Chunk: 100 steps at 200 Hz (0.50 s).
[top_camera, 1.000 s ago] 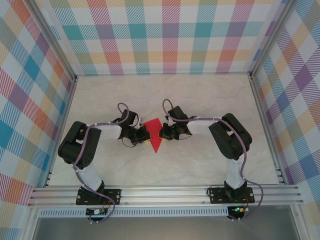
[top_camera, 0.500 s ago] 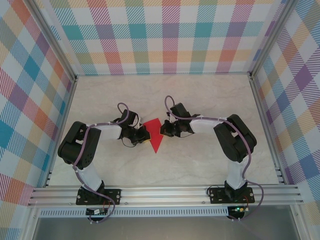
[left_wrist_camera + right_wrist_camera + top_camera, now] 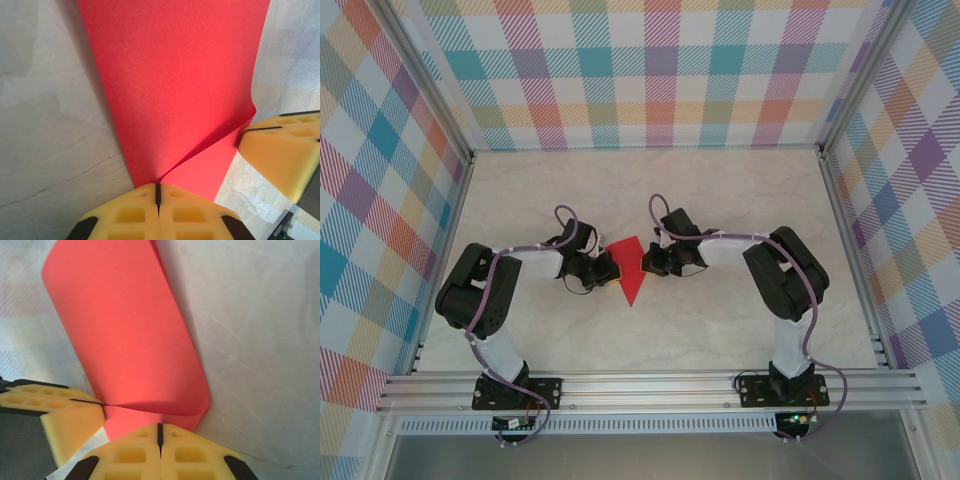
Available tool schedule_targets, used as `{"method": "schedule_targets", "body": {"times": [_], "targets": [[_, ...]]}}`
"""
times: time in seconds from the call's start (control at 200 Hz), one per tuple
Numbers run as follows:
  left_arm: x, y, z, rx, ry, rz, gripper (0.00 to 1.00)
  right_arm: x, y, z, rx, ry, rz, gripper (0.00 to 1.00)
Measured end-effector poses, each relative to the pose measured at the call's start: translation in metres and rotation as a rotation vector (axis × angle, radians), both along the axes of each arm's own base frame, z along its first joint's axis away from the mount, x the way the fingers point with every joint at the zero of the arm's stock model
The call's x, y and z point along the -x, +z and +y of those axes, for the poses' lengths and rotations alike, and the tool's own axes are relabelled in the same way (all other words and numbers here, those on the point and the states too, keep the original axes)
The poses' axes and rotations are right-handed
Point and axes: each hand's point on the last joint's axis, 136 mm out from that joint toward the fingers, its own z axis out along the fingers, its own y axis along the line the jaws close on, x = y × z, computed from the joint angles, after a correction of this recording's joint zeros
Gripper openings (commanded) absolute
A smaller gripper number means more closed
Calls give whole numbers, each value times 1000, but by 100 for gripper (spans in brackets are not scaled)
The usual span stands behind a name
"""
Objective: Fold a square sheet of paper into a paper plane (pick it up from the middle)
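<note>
The red sheet of paper (image 3: 630, 276) lies mid-table, partly folded, its point toward the near edge. My left gripper (image 3: 609, 268) meets its left side and my right gripper (image 3: 647, 263) its right side. In the left wrist view the paper (image 3: 175, 75) has a raised flap whose edge runs into my shut left gripper (image 3: 158, 191), and the flap's far corner meets the right fingers (image 3: 285, 150). In the right wrist view the paper (image 3: 125, 330) curls over loosely. Its lower layer runs into my shut right gripper (image 3: 160, 434), with the left fingers (image 3: 60, 415) beside it.
The pale marbled table (image 3: 740, 200) stretches behind and to both sides of the paper. Plaid walls (image 3: 650, 70) and metal frame posts close it in. An aluminium rail (image 3: 650, 385) carrying both arm bases runs along the near edge.
My right arm has shifted slightly, its gripper edging a little toward the far side at the paper's right edge. The left arm and the paper's point have stayed put.
</note>
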Motion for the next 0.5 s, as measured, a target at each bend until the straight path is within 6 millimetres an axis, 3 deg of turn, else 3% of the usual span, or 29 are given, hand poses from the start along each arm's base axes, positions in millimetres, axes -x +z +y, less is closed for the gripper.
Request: {"method": "schedule_targets", "body": {"times": [0.24, 0.5], "targets": [[0, 0, 1, -7, 3, -2, 6, -2, -5, -1, 6, -4, 9, 5], [3, 12, 16, -82, 36, -23, 19, -2, -6, 0, 5, -6, 15, 5]]}}
